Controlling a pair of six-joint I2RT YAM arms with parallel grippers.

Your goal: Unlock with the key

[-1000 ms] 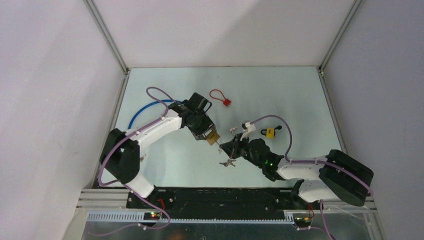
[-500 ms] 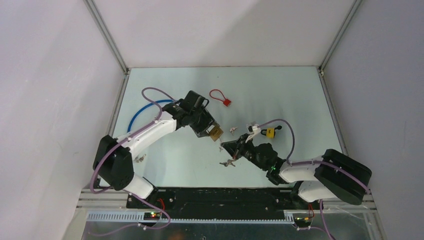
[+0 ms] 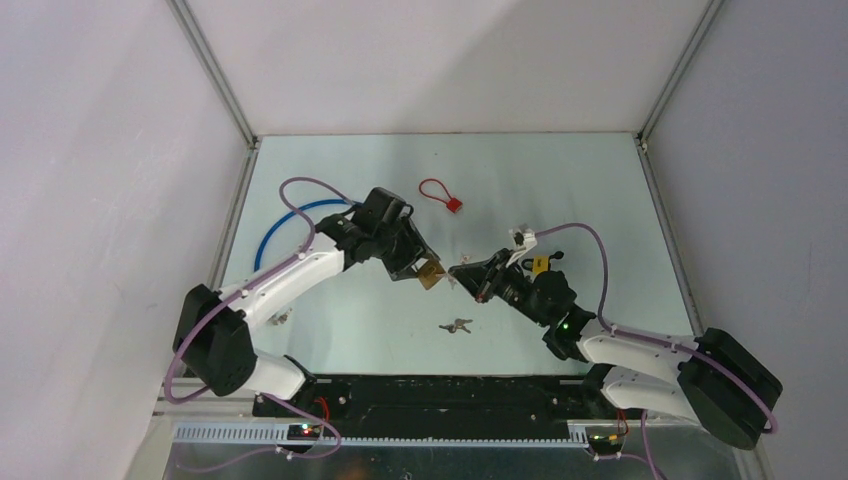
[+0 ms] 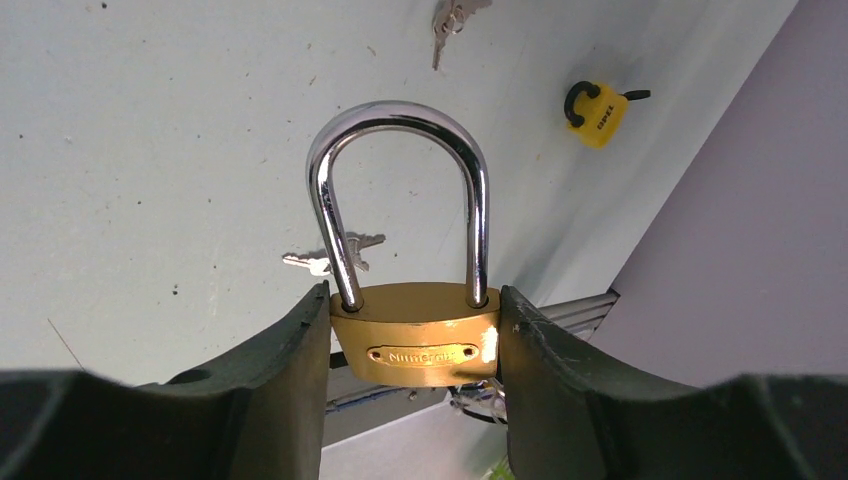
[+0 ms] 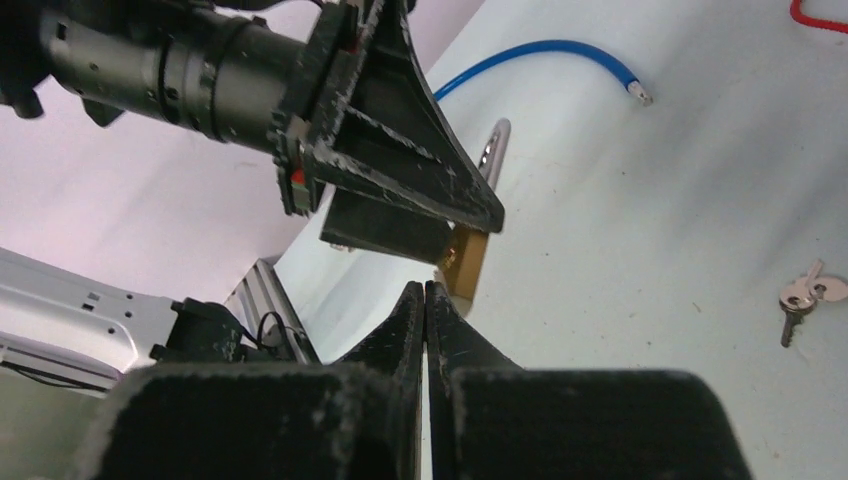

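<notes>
Overhead, we see our left gripper holding the brass-bodied, chrome-shackled padlock over the pale table, the right gripper just beside it. Left wrist: part-open jaws clamp its body, shackle closed. Right wrist: jaws pressed together; whether they pinch anything we cannot tell.

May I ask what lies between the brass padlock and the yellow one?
The top view shows the right gripper between the brass padlock and the yellow padlock.

Red cable loop w/ tag, blue cable, sm. yellow padlock
</notes>
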